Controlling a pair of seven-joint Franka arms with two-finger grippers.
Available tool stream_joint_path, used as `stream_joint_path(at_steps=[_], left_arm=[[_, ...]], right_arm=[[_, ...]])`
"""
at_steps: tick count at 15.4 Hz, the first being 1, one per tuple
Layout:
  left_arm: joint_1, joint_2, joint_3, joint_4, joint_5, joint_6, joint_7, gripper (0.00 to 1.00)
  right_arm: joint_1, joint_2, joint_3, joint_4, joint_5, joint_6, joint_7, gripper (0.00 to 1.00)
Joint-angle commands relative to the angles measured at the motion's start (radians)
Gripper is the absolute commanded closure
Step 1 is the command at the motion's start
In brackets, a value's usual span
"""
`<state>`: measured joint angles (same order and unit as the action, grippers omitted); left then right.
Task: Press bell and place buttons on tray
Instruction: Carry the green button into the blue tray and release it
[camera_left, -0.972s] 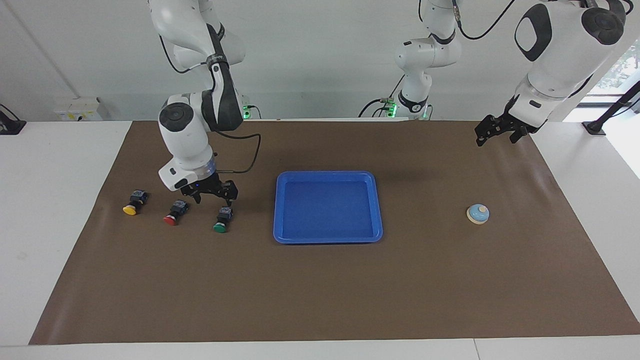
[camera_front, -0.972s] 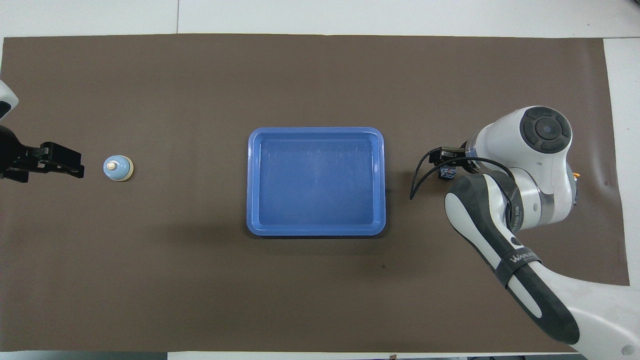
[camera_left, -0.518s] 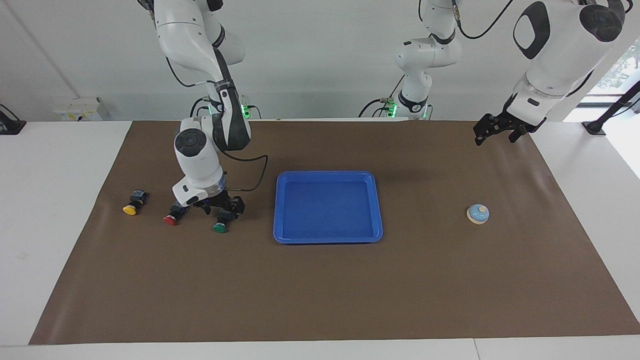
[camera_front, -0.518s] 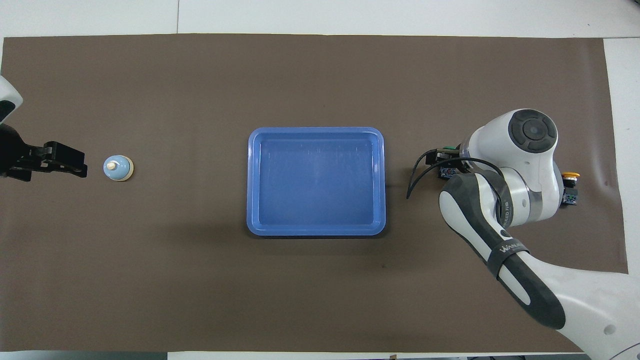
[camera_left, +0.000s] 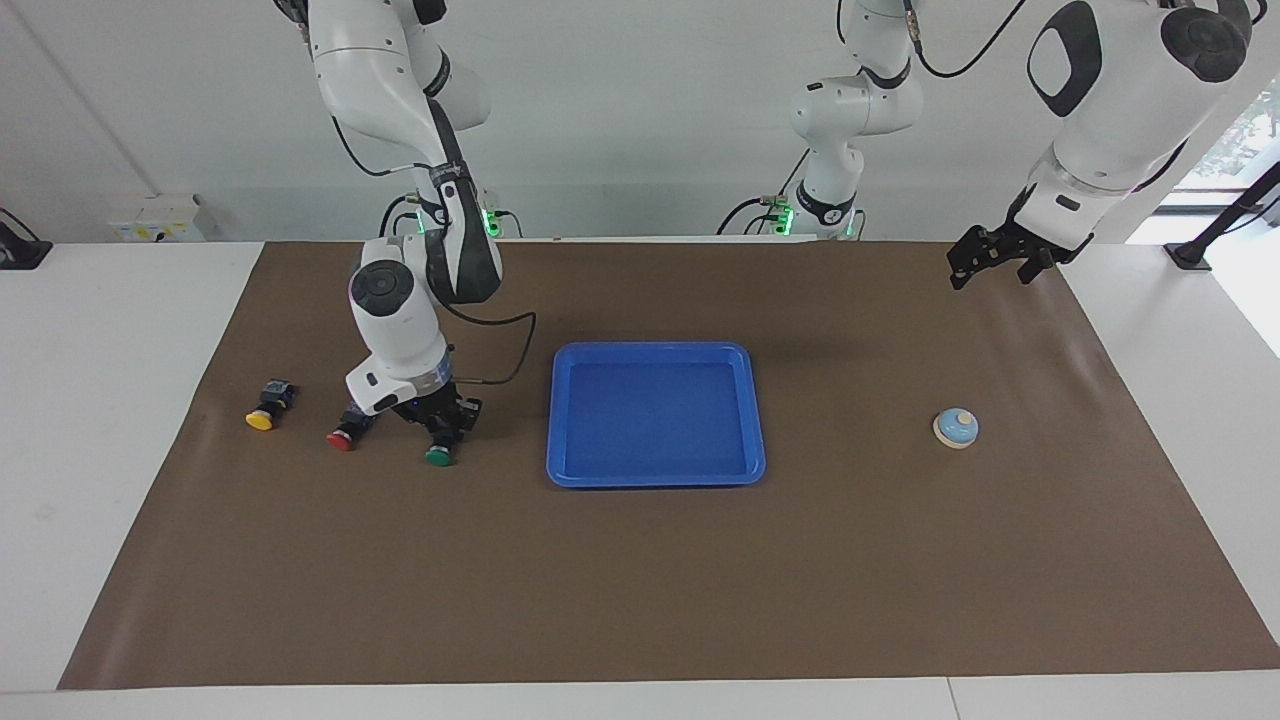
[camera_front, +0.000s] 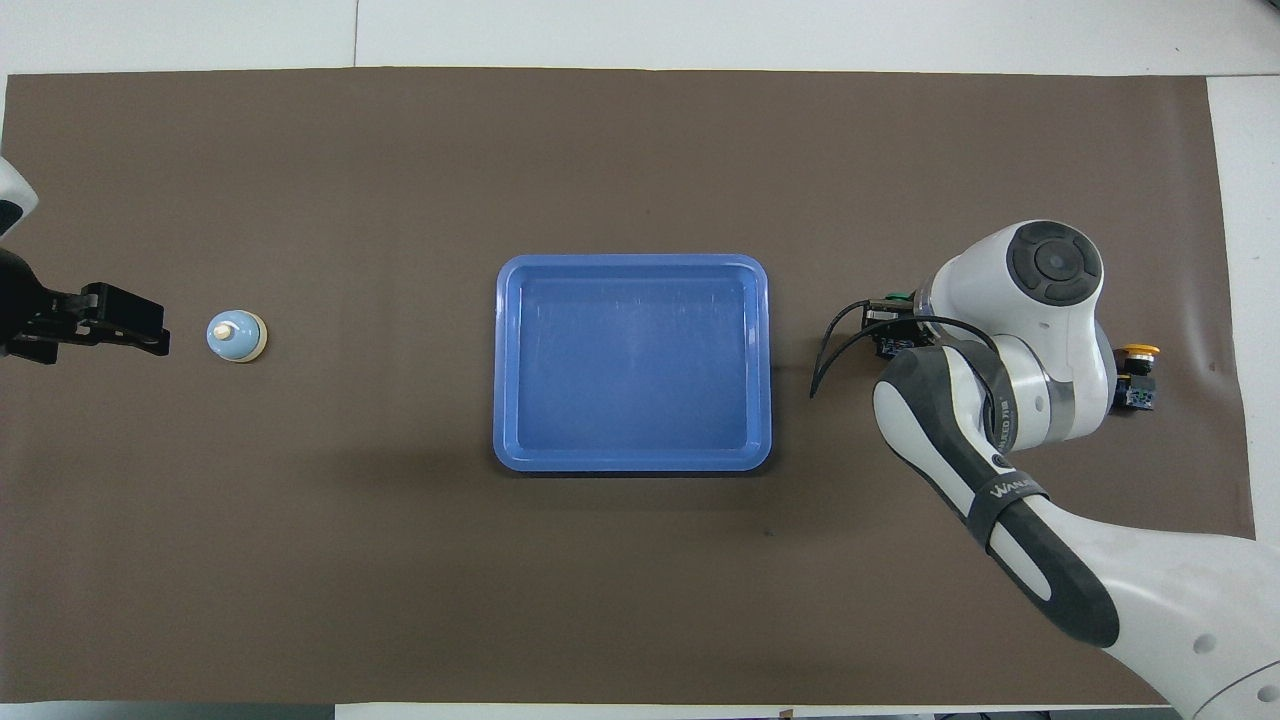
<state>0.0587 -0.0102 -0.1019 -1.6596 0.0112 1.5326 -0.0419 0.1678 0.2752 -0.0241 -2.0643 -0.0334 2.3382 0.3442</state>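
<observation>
My right gripper (camera_left: 442, 432) is down on the brown mat, shut on the black body of the green button (camera_left: 438, 456), which still rests on the mat. The red button (camera_left: 342, 437) and the yellow button (camera_left: 261, 419) lie beside it, toward the right arm's end. In the overhead view the right arm covers most of this; only the yellow button (camera_front: 1138, 352) and a bit of the green button (camera_front: 896, 297) show. The blue tray (camera_left: 655, 415) sits mid-table with nothing in it. The bell (camera_left: 956, 428) stands toward the left arm's end. My left gripper (camera_left: 992, 264) waits open, raised over the mat, apart from the bell.
A brown mat (camera_left: 640, 590) covers the table, with white table margin around it. A black cable loops from the right wrist toward the tray's side. A third robot base stands at the table edge between the arms.
The right gripper came down from above the green button and closed on its body. The left arm has barely moved.
</observation>
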Motion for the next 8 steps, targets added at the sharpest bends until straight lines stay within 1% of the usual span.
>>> stream_joint_path(at_steps=[1,3,5,6,8], left_arm=[[0.000,-0.005,0.002,0.014,-0.013,-0.025,-0.010,0.00],[-0.010,-0.005,0.005,0.014,-0.013,-0.026,-0.010,0.00],[-0.011,-0.005,0.005,0.014,-0.013,-0.028,-0.010,0.00],[-0.013,-0.005,0.005,0.012,-0.013,-0.026,-0.010,0.00],[-0.028,-0.005,0.008,0.012,-0.013,-0.028,-0.010,0.00]], right_arm=[[-0.001,-0.002,0.001,0.080,0.000,-0.093,0.003,1.00],[0.053,-0.002,0.003,0.195,0.004,-0.247,0.012,1.00],[0.116,-0.002,0.001,0.277,0.033,-0.337,0.024,1.00],[0.151,0.002,0.001,0.308,0.055,-0.361,0.033,1.00],[0.217,0.012,0.001,0.317,0.064,-0.355,0.047,1.00]])
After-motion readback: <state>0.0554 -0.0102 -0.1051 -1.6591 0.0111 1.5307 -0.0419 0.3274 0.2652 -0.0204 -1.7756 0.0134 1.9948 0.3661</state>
